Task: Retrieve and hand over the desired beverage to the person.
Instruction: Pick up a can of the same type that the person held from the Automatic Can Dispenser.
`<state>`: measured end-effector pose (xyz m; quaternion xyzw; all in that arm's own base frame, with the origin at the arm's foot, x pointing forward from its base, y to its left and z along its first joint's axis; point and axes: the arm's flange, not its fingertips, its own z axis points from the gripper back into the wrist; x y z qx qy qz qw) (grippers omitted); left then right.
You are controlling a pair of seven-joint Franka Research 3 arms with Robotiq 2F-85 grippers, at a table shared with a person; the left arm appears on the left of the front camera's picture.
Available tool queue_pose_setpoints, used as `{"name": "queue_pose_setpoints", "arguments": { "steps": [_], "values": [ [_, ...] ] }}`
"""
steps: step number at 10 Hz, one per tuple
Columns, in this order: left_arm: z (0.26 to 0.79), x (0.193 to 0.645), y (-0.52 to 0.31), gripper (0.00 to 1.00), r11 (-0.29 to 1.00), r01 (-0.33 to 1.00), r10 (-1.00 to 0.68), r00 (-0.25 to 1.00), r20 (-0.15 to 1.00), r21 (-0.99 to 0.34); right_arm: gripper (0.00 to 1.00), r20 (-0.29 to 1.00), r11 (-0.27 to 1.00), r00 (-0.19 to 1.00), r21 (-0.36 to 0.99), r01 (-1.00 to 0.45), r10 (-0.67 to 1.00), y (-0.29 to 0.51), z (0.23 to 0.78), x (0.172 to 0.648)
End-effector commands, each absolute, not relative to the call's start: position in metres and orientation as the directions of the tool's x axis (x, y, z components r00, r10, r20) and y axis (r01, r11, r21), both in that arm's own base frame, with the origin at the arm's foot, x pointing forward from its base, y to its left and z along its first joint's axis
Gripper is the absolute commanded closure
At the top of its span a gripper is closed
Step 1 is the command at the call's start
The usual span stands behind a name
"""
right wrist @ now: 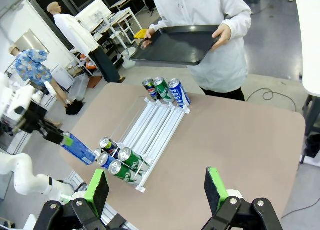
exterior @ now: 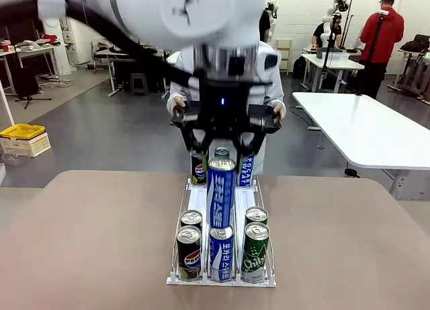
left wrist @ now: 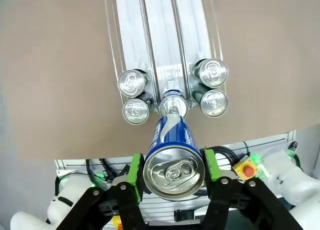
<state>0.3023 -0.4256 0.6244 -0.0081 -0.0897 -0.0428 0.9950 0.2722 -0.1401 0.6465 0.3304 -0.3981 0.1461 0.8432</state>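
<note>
Can [exterior: 221, 196]: tall blue-white one, lifted clear of rack and hanging tilted over its middle lane. Judged to be the wanted drink.
L gripper [left wrist: 172, 171]: fingers closed on can; green pads [left wrist: 135, 172] squeeze its sides nr the lid. Side grip leaves base free, prob. so it can be set down upright.
R gripper [right wrist: 156, 190]: fingers wide apart, nothing betw. them, hovering over bare counter [right wrist: 240, 135], out of L arm's way.
Rack [right wrist: 155, 125]: clear, 3 lanes, cans bunched at both ends.
Person [right wrist: 205, 20]: far side of counter, both hands holding black tray [right wrist: 177, 48] level just beyond rack. Reads as the drop spot.
Stage: pick done, I'd say; carry across and release on tray not yet done.
Risk: slick can, tilted, could slip.
</note>
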Motion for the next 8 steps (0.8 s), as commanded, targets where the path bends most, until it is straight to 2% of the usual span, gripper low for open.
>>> {"name": "queue_pose_setpoints", "arguments": {
  "steps": [1,5,8],
  "values": [
    [0.659,0.311,-0.427,0.99,0.999,0.040,-0.037,0.977,0.208,-0.011,0.00,0.778,0.720,0.628,0.448,-0.530,-0.022,-0.140,0.648,0.274],
    [0.688,0.355,-0.416,0.99,0.997,-0.076,0.079,0.977,0.198,-0.022,0.00,0.778,0.720,0.628,0.448,-0.530,-0.022,-0.140,0.648,0.274],
    [0.688,0.373,-0.406,0.99,0.998,-0.053,0.060,0.974,0.220,-0.038,0.00,0.778,0.720,0.628,0.448,-0.530,-0.022,-0.140,0.648,0.274]
  ]
}}
